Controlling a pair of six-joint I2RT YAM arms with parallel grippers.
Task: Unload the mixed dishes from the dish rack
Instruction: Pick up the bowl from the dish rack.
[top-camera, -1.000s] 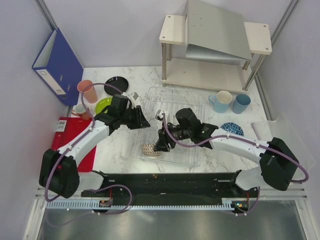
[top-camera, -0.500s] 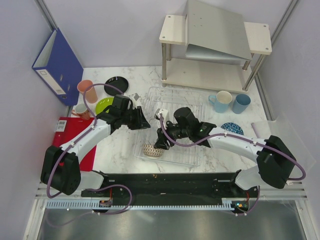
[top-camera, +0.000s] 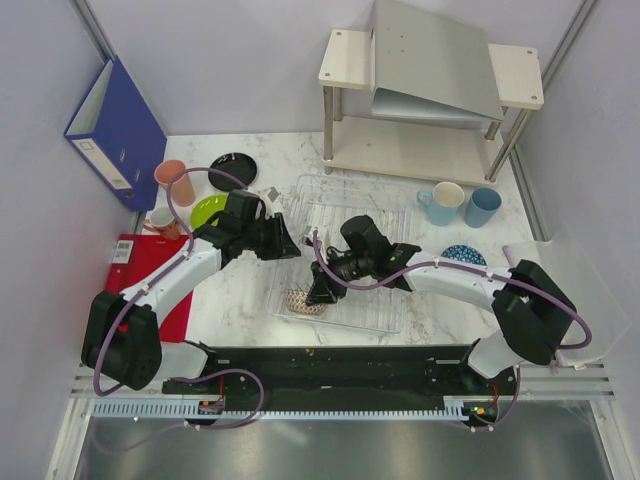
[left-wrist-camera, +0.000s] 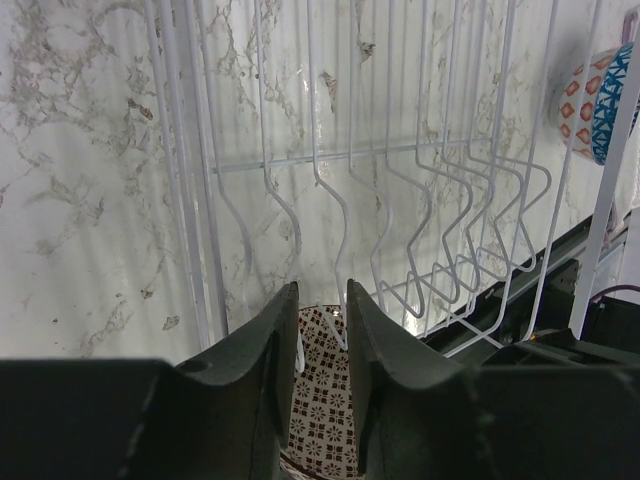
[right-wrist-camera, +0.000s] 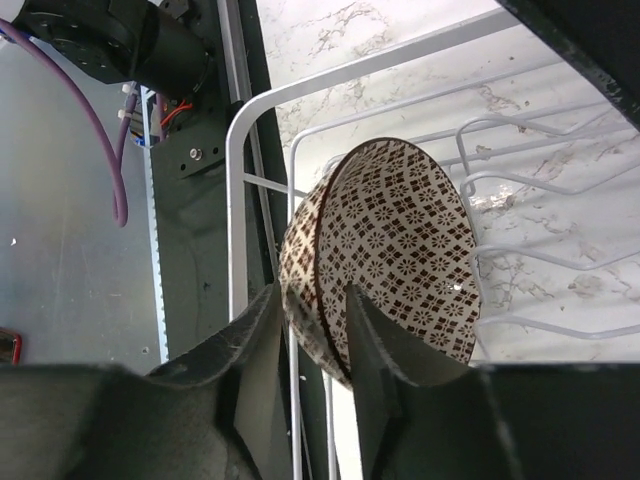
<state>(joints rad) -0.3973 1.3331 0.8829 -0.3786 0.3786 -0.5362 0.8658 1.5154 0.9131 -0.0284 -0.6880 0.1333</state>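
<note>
The brown-white bowl (right-wrist-camera: 400, 240) stands on its edge in the near-left corner of the dish rack (right-wrist-camera: 236, 200), between the wire prongs, w/ its hollow side turned toward the inside of the rack. The right gripper (right-wrist-camera: 311, 295) is down on it: 1 finger is outside the wall and 1 is inside, so the rim sits in the gap. I cannot tell if the pads really press on it.

The left gripper (left-wrist-camera: 321, 292) hangs over the left side of the rack. Its 2 fingers stand a little apart and hold nothing. Through the gap, the bowl's pattern shows below.

The other dishes are on the table. Left of the rack are the lime-green plate (top-camera: 207, 210), black plate (top-camera: 232, 170), salmon-pink cup (top-camera: 175, 182) and mug (top-camera: 160, 222). Right of the rack are the 1st light-blue cup (top-camera: 441, 203), the 2nd light-blue cup (top-camera: 483, 206) and, nearer the arms, the other patterned bowl (top-camera: 463, 258).
</note>
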